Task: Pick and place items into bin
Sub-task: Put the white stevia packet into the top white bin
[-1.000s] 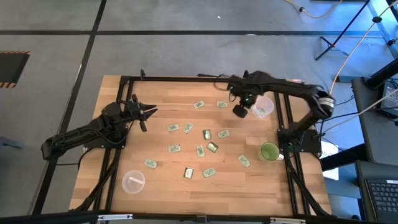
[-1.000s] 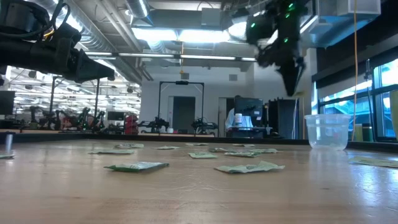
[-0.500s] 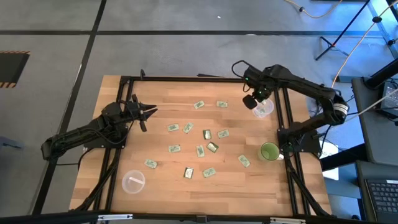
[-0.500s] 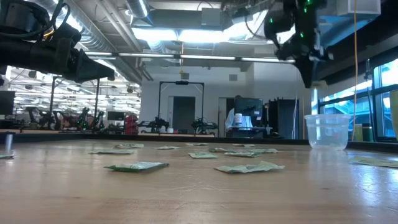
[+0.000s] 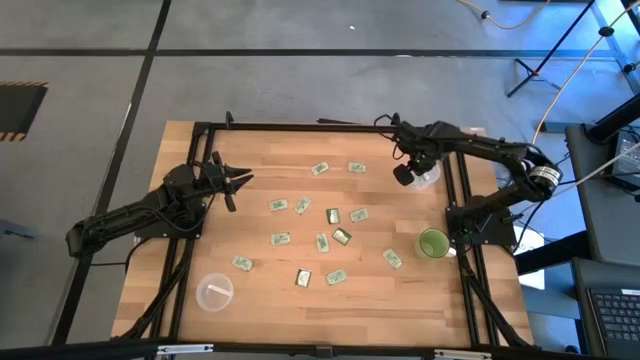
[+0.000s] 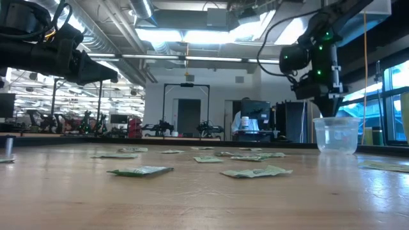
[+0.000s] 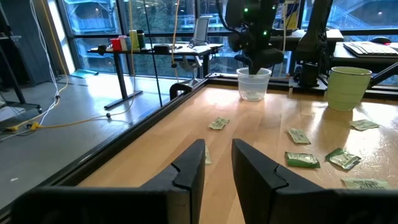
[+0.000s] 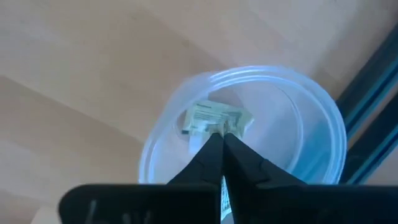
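The right gripper [image 8: 219, 140] had moved from above the table to just over the clear cup [image 8: 249, 81], fingers pinched on a packet [image 8: 214, 118]; release seemed next. Left gripper [image 7: 217, 163] waited, half open, empty.

Green cup [image 5: 433, 243] near table's right edge; clear lid [image 5: 214, 292] front-left.

Packets [image 5: 331, 215] scattered over the middle of the table [image 5: 260, 290], clear cup [image 5: 424, 176] at the far right edge with right gripper [image 5: 404, 176] above it, packets inside [image 8: 214, 118], second cup [image 5: 433, 243] nearer, left gripper [image 5: 238, 180] raised at the left.
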Motion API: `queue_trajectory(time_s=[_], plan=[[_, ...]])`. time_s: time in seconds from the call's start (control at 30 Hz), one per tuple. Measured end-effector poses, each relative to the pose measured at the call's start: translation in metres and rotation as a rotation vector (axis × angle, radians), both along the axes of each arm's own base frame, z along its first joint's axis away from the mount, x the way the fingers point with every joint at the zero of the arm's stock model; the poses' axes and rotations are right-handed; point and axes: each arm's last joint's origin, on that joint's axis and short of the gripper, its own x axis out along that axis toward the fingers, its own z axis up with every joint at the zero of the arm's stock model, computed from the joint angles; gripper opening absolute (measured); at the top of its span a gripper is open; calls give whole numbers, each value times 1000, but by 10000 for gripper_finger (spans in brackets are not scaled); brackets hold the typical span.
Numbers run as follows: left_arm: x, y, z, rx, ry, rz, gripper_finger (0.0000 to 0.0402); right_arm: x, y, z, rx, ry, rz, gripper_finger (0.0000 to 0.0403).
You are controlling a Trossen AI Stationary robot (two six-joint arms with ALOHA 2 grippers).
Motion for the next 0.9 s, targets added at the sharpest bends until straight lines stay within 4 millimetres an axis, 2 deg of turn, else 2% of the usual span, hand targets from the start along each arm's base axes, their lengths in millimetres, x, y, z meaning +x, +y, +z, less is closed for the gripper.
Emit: queue_trajectory(time_s=[0.4, 0.73, 0.9], plan=[[0, 0, 0, 0, 0, -1, 75, -1, 0, -3, -6, -5, -35, 18], [0, 0, 0, 0, 0, -1, 75, -3, 2, 2, -21, -25, -64, 107], [0, 0, 0, 0, 0, -1, 75, -7, 6, 24, -58, -78, -107, 120]])
